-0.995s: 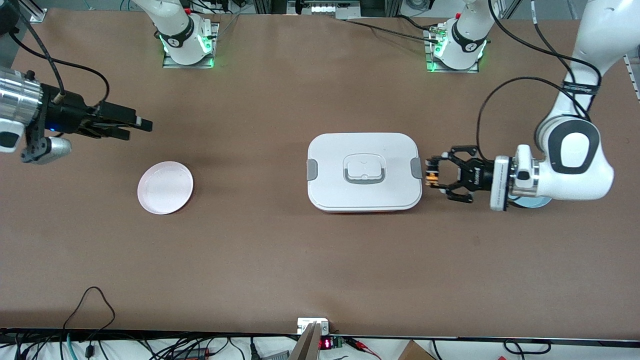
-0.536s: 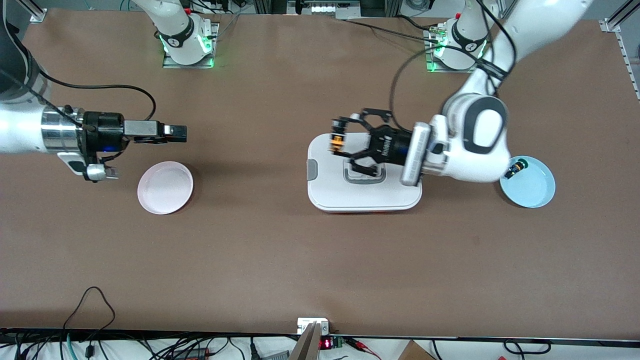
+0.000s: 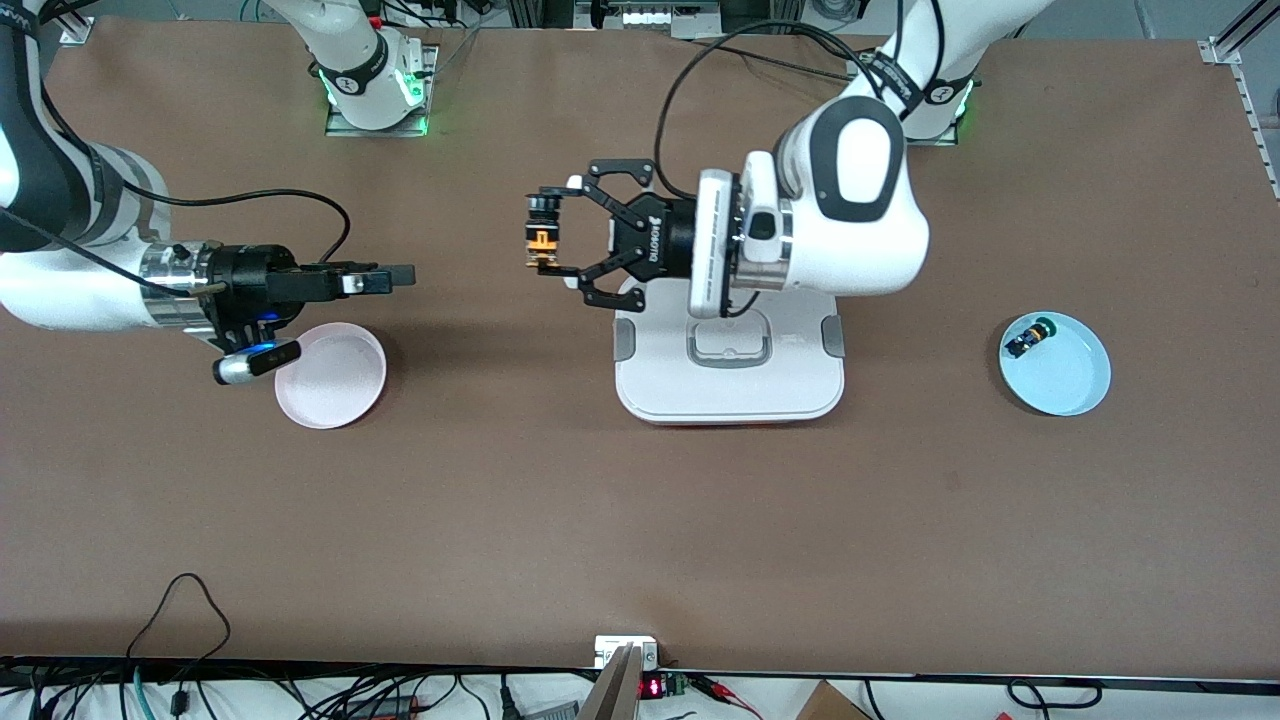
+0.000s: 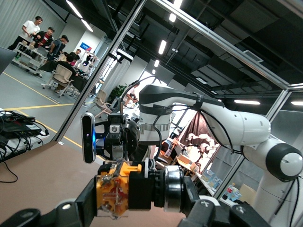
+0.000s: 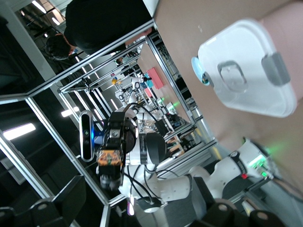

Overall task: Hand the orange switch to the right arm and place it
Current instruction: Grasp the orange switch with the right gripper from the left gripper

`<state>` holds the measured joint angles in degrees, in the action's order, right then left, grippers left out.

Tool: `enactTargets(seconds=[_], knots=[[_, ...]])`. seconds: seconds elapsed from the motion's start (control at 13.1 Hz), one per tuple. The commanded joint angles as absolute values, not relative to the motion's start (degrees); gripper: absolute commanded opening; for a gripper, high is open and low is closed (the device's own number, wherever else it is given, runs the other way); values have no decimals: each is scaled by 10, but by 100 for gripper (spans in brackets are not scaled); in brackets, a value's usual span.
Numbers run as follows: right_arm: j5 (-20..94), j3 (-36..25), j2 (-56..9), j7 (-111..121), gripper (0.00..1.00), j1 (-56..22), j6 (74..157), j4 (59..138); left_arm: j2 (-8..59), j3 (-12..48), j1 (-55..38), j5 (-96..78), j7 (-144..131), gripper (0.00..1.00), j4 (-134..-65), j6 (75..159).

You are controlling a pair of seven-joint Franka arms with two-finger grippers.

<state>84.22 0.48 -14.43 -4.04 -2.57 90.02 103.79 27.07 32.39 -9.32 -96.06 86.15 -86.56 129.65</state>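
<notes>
The tiny black block with orange parts, the orange switch (image 3: 541, 243), is held clamped in the wide black linkage-finger left gripper (image 3: 556, 245), in the air over the brown table's (image 3: 640, 520) middle. It is faced across a clear gap by the slim black right gripper (image 3: 385, 277), whose fingers are spread, level with it over the pale pink round plate's (image 3: 331, 375) rim.

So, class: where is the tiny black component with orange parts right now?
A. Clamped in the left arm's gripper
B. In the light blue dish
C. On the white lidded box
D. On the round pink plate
A: the orange switch sits pinched in the left gripper, up in the air.
</notes>
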Motion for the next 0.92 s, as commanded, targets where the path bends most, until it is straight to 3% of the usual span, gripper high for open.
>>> enactTargets(seconds=[0.0, 0.84], knots=[[874, 4, -127, -84, 100, -51, 907, 1043, 301, 316, -136, -976, 858, 0, -815, 1342], [913, 5, -113, -132, 100, -121, 950, 1040, 339, 303, -163, -971, 953, 0, -789, 1370]])
